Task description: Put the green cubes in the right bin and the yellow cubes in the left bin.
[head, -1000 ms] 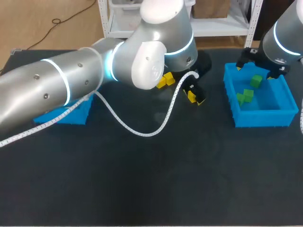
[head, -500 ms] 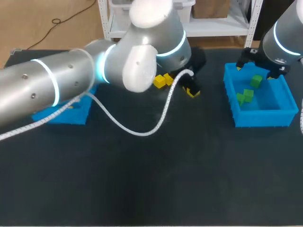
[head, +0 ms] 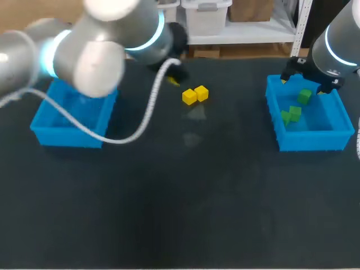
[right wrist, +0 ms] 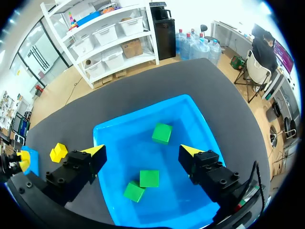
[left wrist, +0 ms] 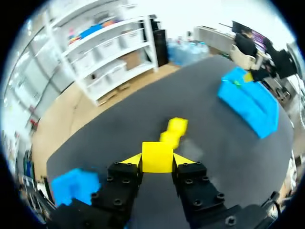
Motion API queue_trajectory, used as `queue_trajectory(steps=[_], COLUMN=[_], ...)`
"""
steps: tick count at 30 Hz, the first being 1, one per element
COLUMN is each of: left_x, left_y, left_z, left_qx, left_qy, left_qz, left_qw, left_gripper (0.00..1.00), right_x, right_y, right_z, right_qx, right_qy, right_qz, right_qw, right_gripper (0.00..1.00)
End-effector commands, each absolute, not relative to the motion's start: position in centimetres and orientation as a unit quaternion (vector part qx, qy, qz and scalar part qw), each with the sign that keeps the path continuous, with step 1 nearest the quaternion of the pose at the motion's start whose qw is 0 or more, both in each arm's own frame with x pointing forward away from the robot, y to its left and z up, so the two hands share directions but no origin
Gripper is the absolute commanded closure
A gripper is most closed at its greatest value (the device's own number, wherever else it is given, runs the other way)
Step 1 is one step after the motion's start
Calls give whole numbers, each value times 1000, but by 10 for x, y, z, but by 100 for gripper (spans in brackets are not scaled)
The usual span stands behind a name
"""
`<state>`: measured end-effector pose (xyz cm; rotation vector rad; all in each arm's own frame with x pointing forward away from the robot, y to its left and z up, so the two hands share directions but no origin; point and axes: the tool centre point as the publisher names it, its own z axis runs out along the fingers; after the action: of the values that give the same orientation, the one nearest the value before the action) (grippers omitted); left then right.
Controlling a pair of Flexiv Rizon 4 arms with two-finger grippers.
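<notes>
Left wrist view: left gripper (left wrist: pixel 157 160) pinches a yellow cube (left wrist: pixel 157 155) on opposite flat faces, above the table (head: pixel 191 197) between left bin (head: pixel 67 138) and the loose cubes (left wrist: pixel 174 131); we judge it light, rigid, slightly slick, so a centred face grip suits; right gripper (right wrist: pixel 142 151) spread over right bin (right wrist: pixel 143 114).

Green cubes (head: pixel 295 111) in right bin (head: pixel 312 140) (three)
</notes>
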<state>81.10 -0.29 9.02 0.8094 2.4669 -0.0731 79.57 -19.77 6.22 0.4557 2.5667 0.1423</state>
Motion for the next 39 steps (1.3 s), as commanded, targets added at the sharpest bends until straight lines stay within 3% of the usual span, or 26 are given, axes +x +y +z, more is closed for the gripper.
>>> queue_trajectory(steps=[1, 9, 19, 20, 21, 22, 29, 39], left_x=[754, 729, 714, 715, 715, 716, 723, 749], left_y=[90, 167, 192, 194, 195, 196, 192, 102], left_z=[132, 131, 110, 109, 108, 108, 110, 131], left_qx=[242, 155, 116, 109, 106, 108, 106, 217], left_qy=[918, 940, 952, 953, 953, 952, 949, 920], left_qz=[-16, 21, 39, 51, 58, 60, 60, -61], left_qw=[314, 303, 280, 279, 279, 279, 289, 320], left_gripper=[100, 100, 100, 82, 47, 0, 0, 0], right_x=[795, 795, 795, 795, 795, 795, 795, 795], right_y=[-198, -198, -198, -198, -198, -198, -198, -198], right_z=[62, 62, 62, 62, 62, 62, 62, 62], right_qx=[169, 169, 169, 169, 169, 169, 169, 169], right_qy=[948, 948, 948, 948, 948, 948, 948, 948], right_qz=[52, 52, 52, 52, 52, 52, 52, 52], right_qw=[265, 265, 265, 265, 265, 265, 265, 265], right_gripper=[0, 0, 0, 0, 0, 0, 0, 0])
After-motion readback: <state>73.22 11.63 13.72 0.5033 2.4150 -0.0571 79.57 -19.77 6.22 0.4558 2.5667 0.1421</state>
